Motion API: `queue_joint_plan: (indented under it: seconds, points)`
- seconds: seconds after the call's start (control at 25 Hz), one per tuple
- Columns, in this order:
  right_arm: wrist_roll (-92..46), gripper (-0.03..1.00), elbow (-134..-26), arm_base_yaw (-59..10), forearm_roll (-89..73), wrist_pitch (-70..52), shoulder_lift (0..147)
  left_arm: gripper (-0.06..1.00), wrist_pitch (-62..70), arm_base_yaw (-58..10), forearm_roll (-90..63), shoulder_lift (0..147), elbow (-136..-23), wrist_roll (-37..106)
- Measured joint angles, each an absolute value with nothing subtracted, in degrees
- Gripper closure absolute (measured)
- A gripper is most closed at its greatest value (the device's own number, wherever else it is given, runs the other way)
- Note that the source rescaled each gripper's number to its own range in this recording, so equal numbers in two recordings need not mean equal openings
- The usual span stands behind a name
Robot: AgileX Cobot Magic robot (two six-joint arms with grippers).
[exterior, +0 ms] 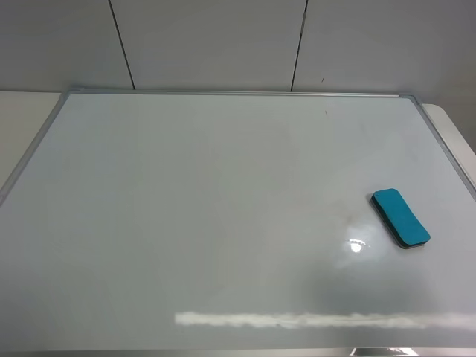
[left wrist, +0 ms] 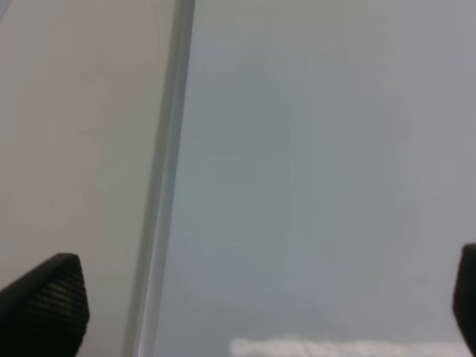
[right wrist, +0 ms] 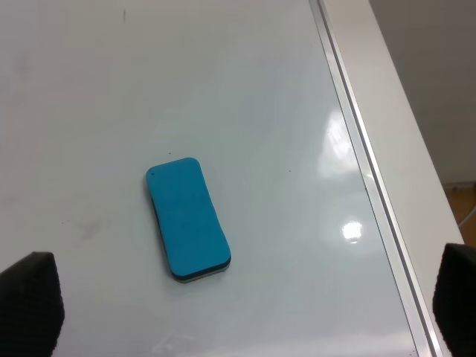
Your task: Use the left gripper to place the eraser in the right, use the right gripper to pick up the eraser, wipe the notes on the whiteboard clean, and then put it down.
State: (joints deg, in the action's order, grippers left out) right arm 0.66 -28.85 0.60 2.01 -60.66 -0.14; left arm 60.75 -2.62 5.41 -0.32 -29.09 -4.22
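Note:
The teal-blue eraser (exterior: 401, 217) lies flat on the right part of the whiteboard (exterior: 208, 201), felt side down, and touches no gripper. It also shows in the right wrist view (right wrist: 187, 220). My right gripper (right wrist: 244, 305) is open and empty, its black fingertips (right wrist: 30, 301) spread wide above the board (right wrist: 260, 89), short of the eraser. My left gripper (left wrist: 256, 305) is open and empty over the board's left frame (left wrist: 165, 186). Neither arm shows in the exterior high view. No black scribble of notes shows on the board; only a tiny dark speck (exterior: 325, 113) near the far edge.
The board's silver frame (right wrist: 364, 171) runs close to the right of the eraser, with the white table (right wrist: 401, 126) beyond it. A pale table strip (left wrist: 74, 149) lies outside the left frame. A grey panelled wall (exterior: 223, 37) stands behind the board.

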Motion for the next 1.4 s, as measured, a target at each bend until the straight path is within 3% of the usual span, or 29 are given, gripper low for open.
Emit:
queue_joint_plan:
  seconds: [1.4]
  points:
    - [0.61, -0.03, -28.85, 0.6, 1.69, -60.66, -0.14, -0.06, 60.75, -2.62, 5.41, -0.32, -29.09, -4.21]
